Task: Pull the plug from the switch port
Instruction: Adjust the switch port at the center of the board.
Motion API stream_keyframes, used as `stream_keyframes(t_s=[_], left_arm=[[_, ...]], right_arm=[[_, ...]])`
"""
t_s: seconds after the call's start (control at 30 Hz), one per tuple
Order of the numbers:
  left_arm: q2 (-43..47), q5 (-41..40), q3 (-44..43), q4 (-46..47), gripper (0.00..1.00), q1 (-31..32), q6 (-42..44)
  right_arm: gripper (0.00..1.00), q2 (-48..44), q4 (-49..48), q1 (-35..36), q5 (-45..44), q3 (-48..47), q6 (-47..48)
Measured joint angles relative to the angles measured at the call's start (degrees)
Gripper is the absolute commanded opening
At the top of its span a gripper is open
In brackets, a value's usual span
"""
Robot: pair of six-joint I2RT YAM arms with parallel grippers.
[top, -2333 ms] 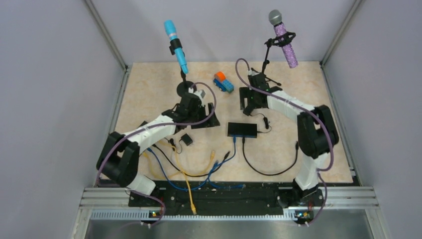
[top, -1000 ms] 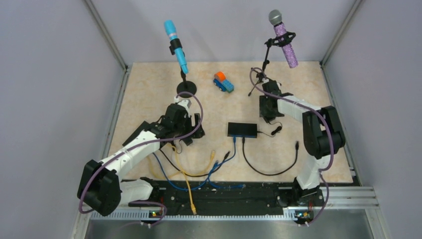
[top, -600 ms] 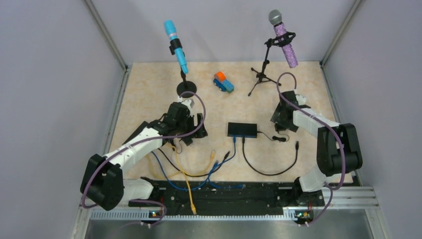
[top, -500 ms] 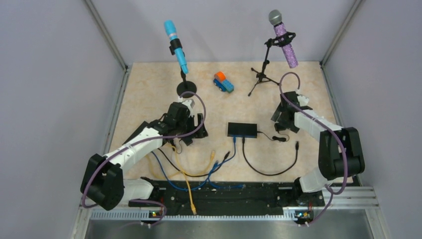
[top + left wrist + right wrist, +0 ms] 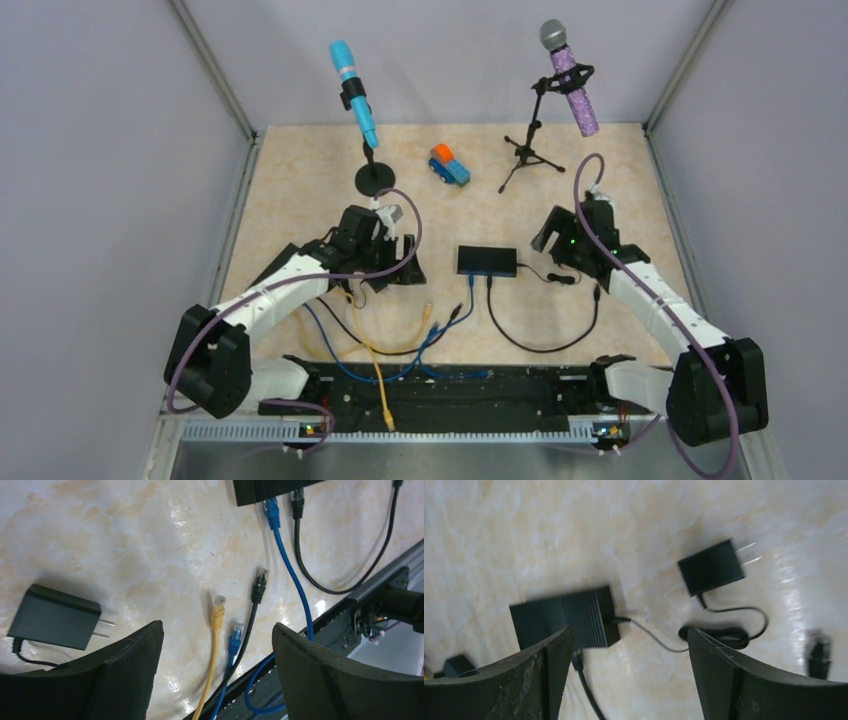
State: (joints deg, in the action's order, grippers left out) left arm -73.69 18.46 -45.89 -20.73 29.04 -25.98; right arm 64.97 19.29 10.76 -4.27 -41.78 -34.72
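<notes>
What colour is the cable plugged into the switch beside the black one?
The cable is blue; the left wrist view shows it best.

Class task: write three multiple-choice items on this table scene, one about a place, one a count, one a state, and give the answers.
1. Where does the toy truck stand?
A. between the blue microphone and the purple microphone
B. on top of the switch
C. beside the yellow cable

2. How many cables are plugged into the near edge of the switch?
A. none
B. two
C. four

3. How is the left end effector?
A. shut on a plug
B. shut on an adapter
C. open, holding nothing

Answers:
1 A, the overhead view shows it between their stands.
2 B, a blue cable and a black cable sit in its ports.
3 C, its jaws stand apart with nothing between them.
</notes>
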Motion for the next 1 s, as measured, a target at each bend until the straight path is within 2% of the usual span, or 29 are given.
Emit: stream_keyframes(t_s=[0.13,0.2,0.3,0.43,0.53,0.8,1.0], left_arm=[[-0.22,4.85,-0.02,-1.11,0.83,0.79,2.21],[-0.2,6.27,-0.11,-2.1,0.82,1.6,3.32],[-0.17,7.72,-0.2,-4.31,0.81,2.34,4.76],[0.96,9.07,-0.2,-7.08,0.81,2.62,6.03],[2.69,10.05,-0.2,-8.02,0.81,2.62,6.58],[4.2,13.29,1.16,-8.22,0.81,4.92,6.88],[3.63,15.19,1.88,-8.33,0.81,7.58,6.8]], right_arm=[[0.81,0.17,0.68,6.67,4.17,4.0,-1.16],[0.81,0.92,1.46,10.78,4.09,4.68,-1.77],[0.77,2.47,1.75,13.16,2.43,4.31,-1.46],[0.7,8.55,4.74,12.15,-4.59,-2.29,0.79],[0.68,13.18,4.33,9.66,-6.08,-7.37,2.69],[0.66,26.14,2.38,5.2,-3.26,-14.58,6.27],[0.67,29.38,2.64,3.17,-2.14,-14.25,6.69]])
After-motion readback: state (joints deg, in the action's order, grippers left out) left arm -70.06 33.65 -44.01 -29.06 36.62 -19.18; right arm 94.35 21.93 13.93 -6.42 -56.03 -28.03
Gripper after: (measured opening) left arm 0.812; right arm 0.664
